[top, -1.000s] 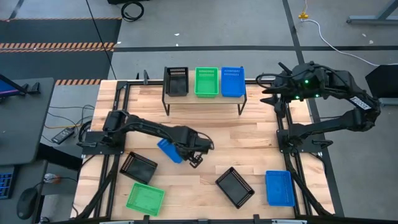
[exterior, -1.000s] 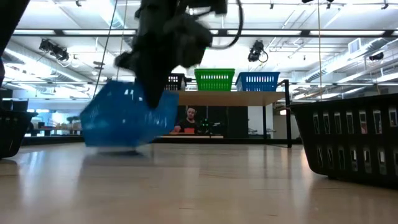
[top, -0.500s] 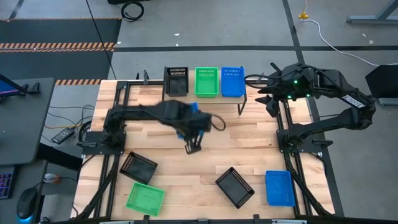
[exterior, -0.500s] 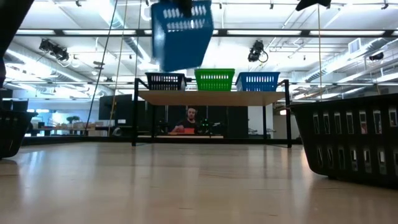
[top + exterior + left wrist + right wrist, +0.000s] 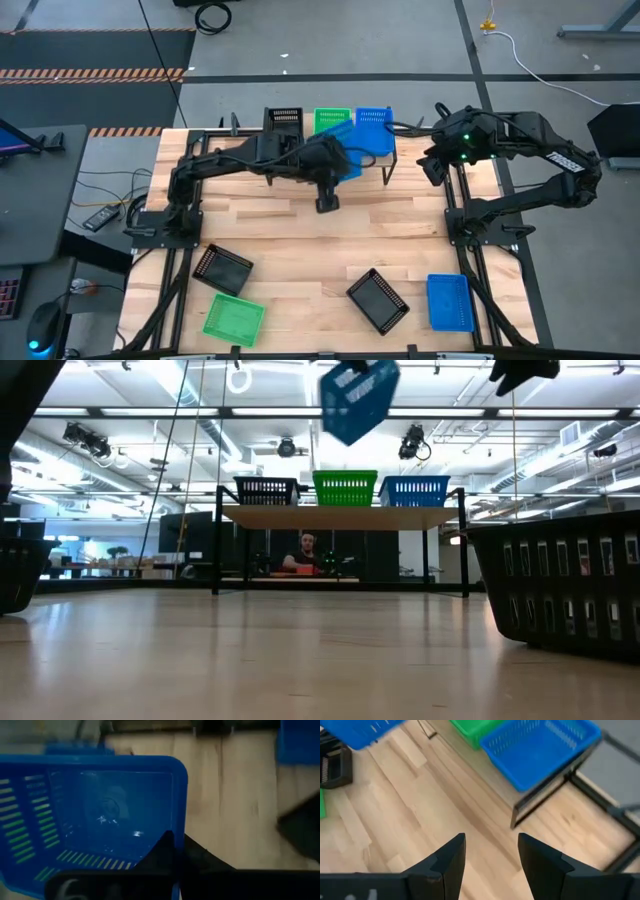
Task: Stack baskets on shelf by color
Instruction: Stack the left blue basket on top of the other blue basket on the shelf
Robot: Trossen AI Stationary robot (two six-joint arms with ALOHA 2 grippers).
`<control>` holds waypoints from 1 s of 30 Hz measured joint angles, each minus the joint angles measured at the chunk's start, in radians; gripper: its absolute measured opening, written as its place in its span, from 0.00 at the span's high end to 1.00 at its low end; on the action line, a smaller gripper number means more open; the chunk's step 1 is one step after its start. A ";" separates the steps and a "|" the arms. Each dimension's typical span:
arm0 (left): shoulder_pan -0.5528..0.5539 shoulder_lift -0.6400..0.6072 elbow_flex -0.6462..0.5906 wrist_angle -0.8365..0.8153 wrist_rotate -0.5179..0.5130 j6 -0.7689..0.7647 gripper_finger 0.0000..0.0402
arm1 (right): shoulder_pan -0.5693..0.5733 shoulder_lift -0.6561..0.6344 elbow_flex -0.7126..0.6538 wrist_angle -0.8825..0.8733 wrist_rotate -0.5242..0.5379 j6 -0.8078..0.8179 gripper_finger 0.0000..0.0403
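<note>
My left gripper (image 5: 333, 168) is shut on a blue basket (image 5: 350, 160), held high in the air just in front of the shelf (image 5: 340, 515). In the low view this basket (image 5: 360, 395) hangs tilted above the shelf's row. Three baskets rest by their bottoms on the shelf: black (image 5: 267, 490), green (image 5: 345, 488) and blue (image 5: 414, 490). My right gripper (image 5: 432, 165) hovers open by the shelf's right end, touching nothing; its wrist view shows the shelf's blue basket (image 5: 540, 747) ahead. My left gripper grips the blue basket by one side wall near a corner (image 5: 179, 827). One finger (image 5: 165, 851) shows inside the basket, with dark finger also outside the rim. The basket is lifted clear of table and shelf and sits tilted in the hold.
Lying on the near half of the table are a black basket (image 5: 222, 268), a green basket (image 5: 234, 318), another black basket (image 5: 378, 299) and a blue basket (image 5: 449, 302). The middle of the table is bare wood. A person sits in the room beyond the shelf (image 5: 305, 555).
My left gripper has lifted the blue basket off the table's left middle and carried it up, toward the far edge and to the right, up to the shelf. The basket has turned and tipped on the way. My right gripper has turned and sunk a little by the shelf's right end.
</note>
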 joint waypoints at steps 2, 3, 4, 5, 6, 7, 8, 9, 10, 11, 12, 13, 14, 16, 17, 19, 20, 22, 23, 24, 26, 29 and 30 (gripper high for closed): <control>0.014 0.000 0.000 0.070 -0.008 0.051 0.98 | 0.000 0.000 0.000 -0.013 -0.010 0.033 0.53; 0.022 0.001 -0.001 0.104 -0.016 0.078 0.98 | 0.000 0.000 0.000 -0.016 -0.013 0.047 0.53; 0.031 0.007 -0.001 0.139 -0.024 0.107 0.98 | 0.000 0.000 0.000 -0.018 -0.021 0.060 0.53; 0.041 0.011 0.000 0.170 -0.028 0.136 0.98 | 0.000 0.000 0.000 -0.017 -0.025 0.073 0.53; 0.053 0.015 -0.002 0.181 -0.027 0.159 0.98 | 0.000 0.000 0.000 -0.017 -0.029 0.087 0.53; 0.065 0.023 -0.003 0.191 -0.026 0.177 0.98 | 0.000 0.000 0.000 -0.017 -0.032 0.100 0.53; 0.077 0.037 -0.002 0.226 -0.027 0.186 0.98 | 0.000 0.000 0.000 -0.017 -0.034 0.112 0.53; 0.089 0.044 -0.002 0.258 -0.026 0.195 0.98 | 0.000 0.000 0.000 -0.017 -0.035 0.122 0.53; 0.102 0.052 -0.003 0.259 -0.022 0.198 0.98 | 0.000 0.000 0.000 -0.017 -0.035 0.132 0.53; 0.112 0.065 -0.003 0.275 -0.014 0.201 0.98 | 0.000 0.000 0.000 -0.018 -0.035 0.141 0.53; 0.121 0.075 -0.003 0.317 -0.004 0.202 0.98 | 0.000 0.000 0.000 -0.018 -0.034 0.149 0.53; 0.130 0.086 -0.003 0.335 0.003 0.203 0.97 | 0.000 0.000 0.000 -0.018 -0.035 0.154 0.53; 0.137 0.098 -0.003 0.342 0.007 0.203 0.97 | 0.000 0.000 0.000 -0.019 -0.035 0.160 0.53; 0.147 0.123 -0.003 0.388 0.027 0.209 0.97 | 0.000 0.001 0.000 -0.022 -0.036 0.175 0.53; 0.149 0.133 -0.003 0.397 0.031 0.213 0.97 | 0.000 0.001 0.000 -0.022 -0.035 0.181 0.53; 0.154 0.156 -0.003 0.413 0.044 0.217 0.98 | 0.000 0.000 0.000 -0.027 -0.035 0.195 0.53; 0.154 0.165 -0.003 0.424 0.046 0.222 0.98 | 0.000 0.000 0.000 -0.029 -0.037 0.201 0.53; 0.155 0.183 -0.003 0.409 0.050 0.233 0.97 | 0.000 0.000 0.000 -0.028 -0.040 0.207 0.53; 0.155 0.192 -0.003 0.420 0.049 0.238 0.97 | 0.000 0.000 0.000 -0.028 -0.043 0.208 0.53; 0.156 0.197 -0.003 0.414 0.049 0.241 0.97 | 0.000 0.000 0.000 -0.028 -0.046 0.208 0.53; 0.159 0.211 -0.003 0.410 0.049 0.240 0.96 | 0.000 0.000 0.000 -0.028 -0.050 0.208 0.53; 0.164 0.217 -0.003 0.407 0.044 0.240 0.97 | 0.000 0.000 0.000 -0.028 -0.049 0.208 0.53; 0.166 0.217 -0.003 0.413 0.044 0.240 0.97 | 0.000 0.000 0.000 -0.028 -0.049 0.208 0.53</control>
